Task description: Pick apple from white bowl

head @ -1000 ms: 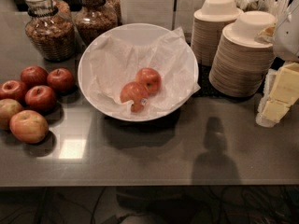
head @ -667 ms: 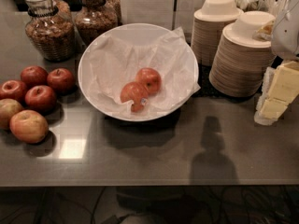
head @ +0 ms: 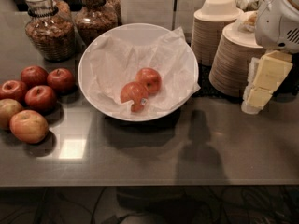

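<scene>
Apple (head: 149, 80) sits mid white bowl (head: 140, 31), touching the stickered apple (head: 133, 93). Probably firm, smooth and rolly, so grab across its widest part. Gripper (head: 264, 80) hangs far right, open or closed I can't tell.

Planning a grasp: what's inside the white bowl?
Crumpled paper holding the apple and a stickered apple, side by side. The paper hides the floor of the white bowl. The gripper hangs outside, to the right.

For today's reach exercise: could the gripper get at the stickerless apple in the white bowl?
Probably yes: the gripper hangs right of the open bowl; the apple lies uncovered, though a second apple crowds it.
</scene>
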Motion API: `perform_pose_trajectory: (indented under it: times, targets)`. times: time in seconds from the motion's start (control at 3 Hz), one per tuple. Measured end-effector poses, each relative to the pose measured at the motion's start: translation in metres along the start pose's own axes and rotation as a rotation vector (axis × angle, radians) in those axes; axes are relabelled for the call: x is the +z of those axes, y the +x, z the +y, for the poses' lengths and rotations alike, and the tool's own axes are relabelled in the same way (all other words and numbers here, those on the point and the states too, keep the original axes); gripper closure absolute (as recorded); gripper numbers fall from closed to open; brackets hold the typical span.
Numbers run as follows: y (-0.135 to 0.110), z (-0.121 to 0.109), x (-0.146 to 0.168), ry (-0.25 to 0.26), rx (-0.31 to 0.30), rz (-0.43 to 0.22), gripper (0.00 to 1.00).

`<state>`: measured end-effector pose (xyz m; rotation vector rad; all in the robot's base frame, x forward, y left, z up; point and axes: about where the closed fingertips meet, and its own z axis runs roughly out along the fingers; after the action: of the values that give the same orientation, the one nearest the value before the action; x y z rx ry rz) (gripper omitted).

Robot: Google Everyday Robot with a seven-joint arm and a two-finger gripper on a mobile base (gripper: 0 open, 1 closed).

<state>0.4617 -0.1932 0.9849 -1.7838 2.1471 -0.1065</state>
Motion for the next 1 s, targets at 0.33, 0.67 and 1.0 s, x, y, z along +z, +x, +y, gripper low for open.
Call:
perform_pose_trajectory:
  times: [0.33,0.67,1.0]
  targets:
    - [-0.024,-0.009,0.005,0.042,-0.051,-0.056,0.0]
    - [-0.07,-0.019,0.009,0.09,-0.17,-0.15,0.0]
    - [-0.111,-0.013,0.01,0.101,-0.275,-0.208,0.0]
